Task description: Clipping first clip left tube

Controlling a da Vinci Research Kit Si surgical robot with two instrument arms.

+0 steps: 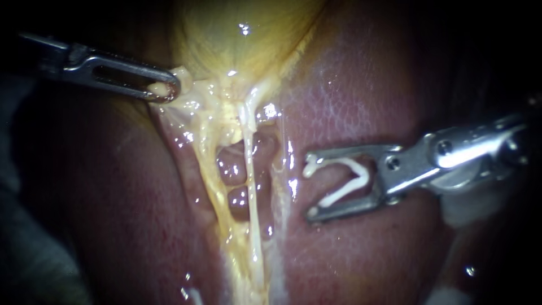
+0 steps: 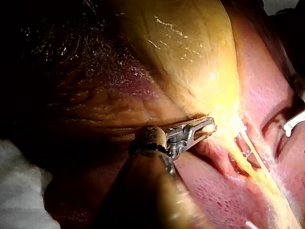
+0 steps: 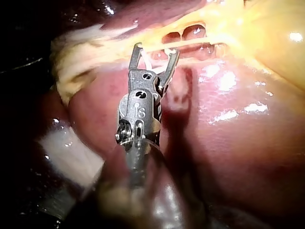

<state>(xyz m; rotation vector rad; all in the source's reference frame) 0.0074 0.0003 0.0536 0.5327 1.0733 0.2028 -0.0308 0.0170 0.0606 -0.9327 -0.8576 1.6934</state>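
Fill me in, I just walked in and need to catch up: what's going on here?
The left instrument has its jaws shut on tissue at the neck of the gallbladder. The right instrument carries an open white clip between its spread jaws, over the liver and beside the tubes. The clip is not yet around either tube.

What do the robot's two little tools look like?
Both are shiny silver metal. My left instrument is slim, with a long oval slot through its jaws and a rounded tip. My right instrument is chunkier: two curved jaws like a pincer, with small round screws at the hinge.
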